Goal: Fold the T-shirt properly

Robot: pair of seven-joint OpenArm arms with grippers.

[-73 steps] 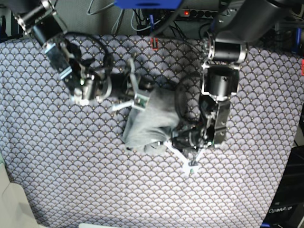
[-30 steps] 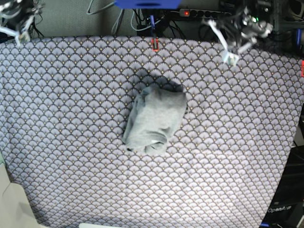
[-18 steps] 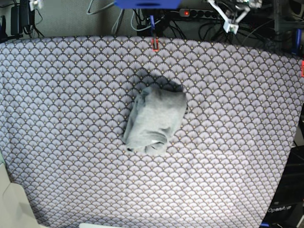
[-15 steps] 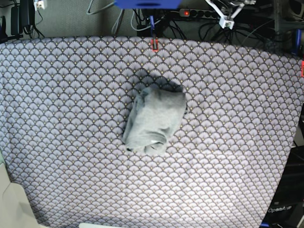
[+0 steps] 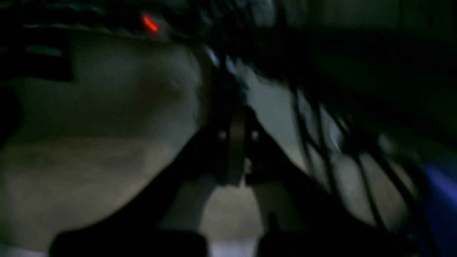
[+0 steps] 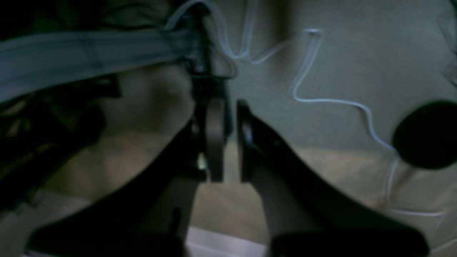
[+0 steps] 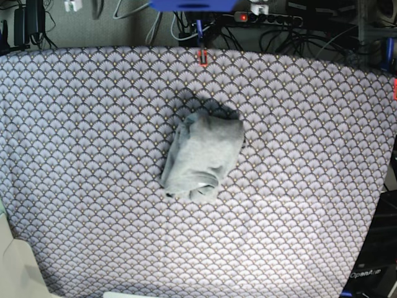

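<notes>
Base view shows one T-shirt (image 7: 202, 158), folded into a compact bundle, lying near the middle of one patterned cloth (image 7: 87, 161). Neither arm reaches over the cloth. In the left wrist view, the left gripper (image 5: 235, 157) points at a dim wall with cables; its jaws are pressed together and hold nothing. In the right wrist view, the right gripper (image 6: 228, 142) shows a narrow gap between its jaws, empty. Both wrist views are dark and blurred.

A scallop-patterned cloth (image 7: 93, 155) covers the table; cables (image 7: 291, 34) tangle behind.
</notes>
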